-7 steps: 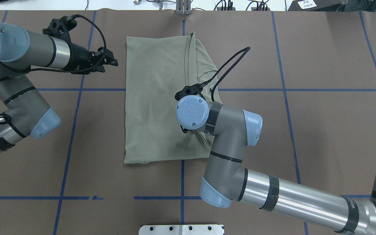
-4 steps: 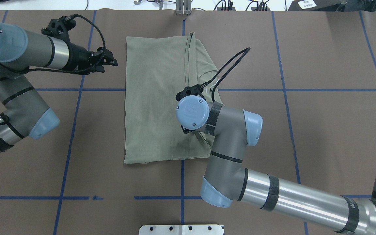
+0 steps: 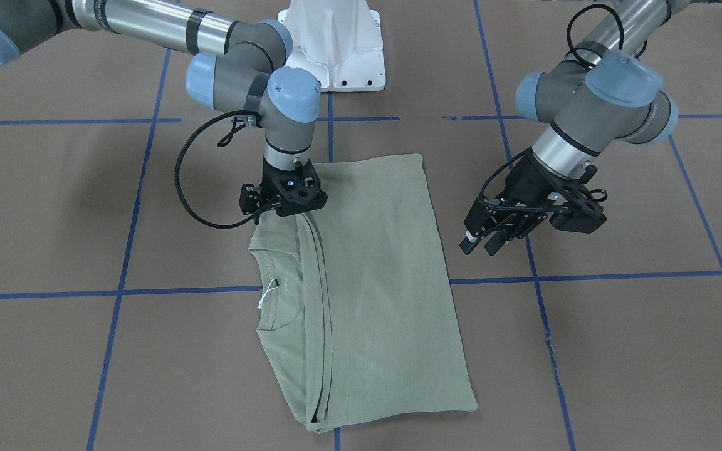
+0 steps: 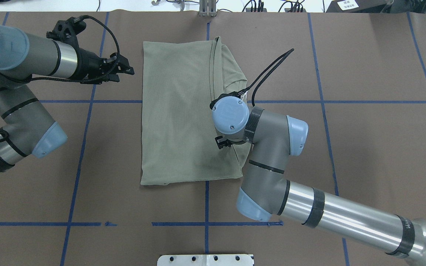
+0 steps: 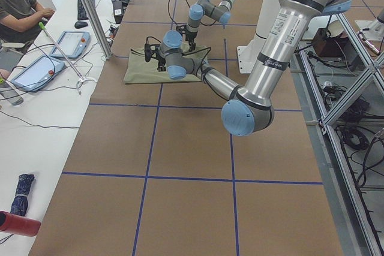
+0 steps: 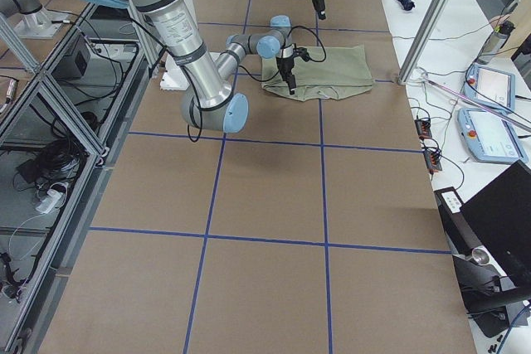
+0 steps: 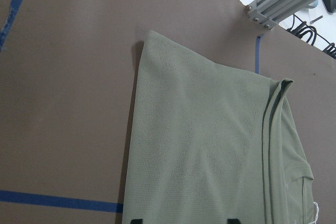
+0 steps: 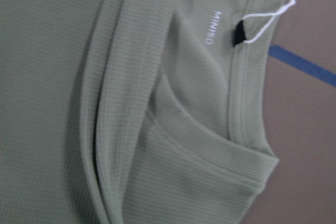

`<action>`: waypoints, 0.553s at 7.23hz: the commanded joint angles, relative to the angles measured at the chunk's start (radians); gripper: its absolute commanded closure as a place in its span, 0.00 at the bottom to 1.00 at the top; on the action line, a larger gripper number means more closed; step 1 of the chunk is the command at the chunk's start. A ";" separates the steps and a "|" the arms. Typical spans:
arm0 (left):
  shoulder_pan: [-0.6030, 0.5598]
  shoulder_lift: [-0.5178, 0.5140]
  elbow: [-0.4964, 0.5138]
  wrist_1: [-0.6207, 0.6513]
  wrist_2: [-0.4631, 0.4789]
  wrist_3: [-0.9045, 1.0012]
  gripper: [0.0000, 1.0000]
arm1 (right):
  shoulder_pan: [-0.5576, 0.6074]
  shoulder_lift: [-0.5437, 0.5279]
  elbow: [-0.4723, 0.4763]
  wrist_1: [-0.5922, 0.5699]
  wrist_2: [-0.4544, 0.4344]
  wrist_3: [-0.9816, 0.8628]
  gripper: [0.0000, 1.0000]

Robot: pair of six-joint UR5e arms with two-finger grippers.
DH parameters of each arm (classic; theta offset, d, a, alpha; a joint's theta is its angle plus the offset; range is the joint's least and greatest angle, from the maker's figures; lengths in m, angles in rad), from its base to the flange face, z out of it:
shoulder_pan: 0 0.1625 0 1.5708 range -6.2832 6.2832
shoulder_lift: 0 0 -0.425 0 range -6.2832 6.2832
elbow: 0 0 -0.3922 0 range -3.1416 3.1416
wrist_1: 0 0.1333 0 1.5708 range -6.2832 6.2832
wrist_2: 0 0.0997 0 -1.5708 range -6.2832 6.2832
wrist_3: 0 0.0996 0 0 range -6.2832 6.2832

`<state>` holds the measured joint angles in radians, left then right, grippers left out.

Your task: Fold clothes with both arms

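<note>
The clothes are one sage-green shirt (image 4: 176, 118) lying folded lengthwise on the brown table, with the collar (image 8: 244, 103) and a white tag string (image 8: 268, 19) at its right side. My right gripper (image 3: 279, 203) points straight down at the fold beside the collar, very close to the cloth (image 3: 373, 282). Its fingers are hidden, so I cannot tell whether they hold the cloth. My left gripper (image 4: 129, 70) hovers open just off the shirt's left edge, apart from it. The left wrist view shows its two fingertips (image 7: 136, 220) wide apart.
Blue tape lines cross the brown table cover. The white pedestal base (image 3: 336, 44) stands at the near edge, in front of the shirt. A person (image 5: 18, 4) sits at a side table with tablets (image 5: 72, 43), behind an aluminium post (image 5: 90, 10).
My right wrist has shifted a little to the right over the shirt, toward the collar side. The left arm has barely moved.
</note>
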<state>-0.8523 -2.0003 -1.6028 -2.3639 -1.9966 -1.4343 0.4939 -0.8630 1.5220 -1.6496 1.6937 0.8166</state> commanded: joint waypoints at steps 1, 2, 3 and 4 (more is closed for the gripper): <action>-0.001 0.000 -0.003 0.000 -0.005 0.000 0.38 | 0.067 -0.214 0.195 0.001 0.063 -0.136 0.00; -0.001 0.000 -0.014 0.002 -0.005 0.000 0.38 | 0.061 -0.211 0.217 -0.012 0.064 -0.128 0.00; -0.001 0.000 -0.016 0.002 -0.005 0.000 0.38 | 0.060 -0.162 0.196 -0.015 0.064 -0.114 0.00; -0.004 0.002 -0.023 0.000 -0.022 0.000 0.38 | 0.070 -0.086 0.137 -0.015 0.064 -0.111 0.00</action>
<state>-0.8541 -1.9999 -1.6183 -2.3629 -2.0058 -1.4343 0.5565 -1.0162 1.7017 -1.6618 1.7571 0.7014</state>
